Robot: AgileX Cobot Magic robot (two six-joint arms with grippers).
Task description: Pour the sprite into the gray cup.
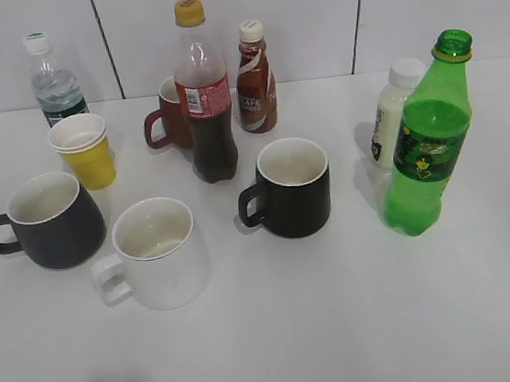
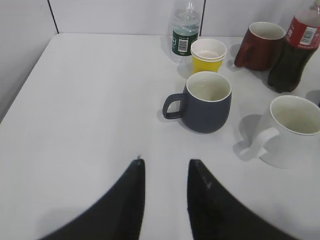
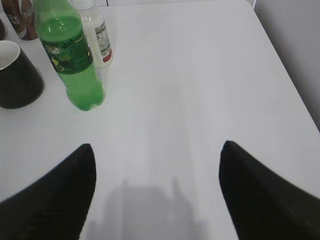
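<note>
Sprite bottle [image 1: 427, 146] standing upright at table's right side, cap on, green liquid filling it to the shoulder; white bottle [image 1: 395, 110] just behind it. Gray cup [image 1: 47, 221] sitting at left, handle pointing left, cream interior showing nothing inside. White mug [image 1: 158, 253] beside it. Left gripper [image 2: 166, 172] hovering over bare table [image 2: 85, 100], jaws narrow. Right gripper [image 3: 156, 156] hovering, jaws spread wide, holding nothing.

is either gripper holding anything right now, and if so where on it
Nothing is held. The left gripper and right gripper are both open over bare table; the green bottle stands untouched.
</note>
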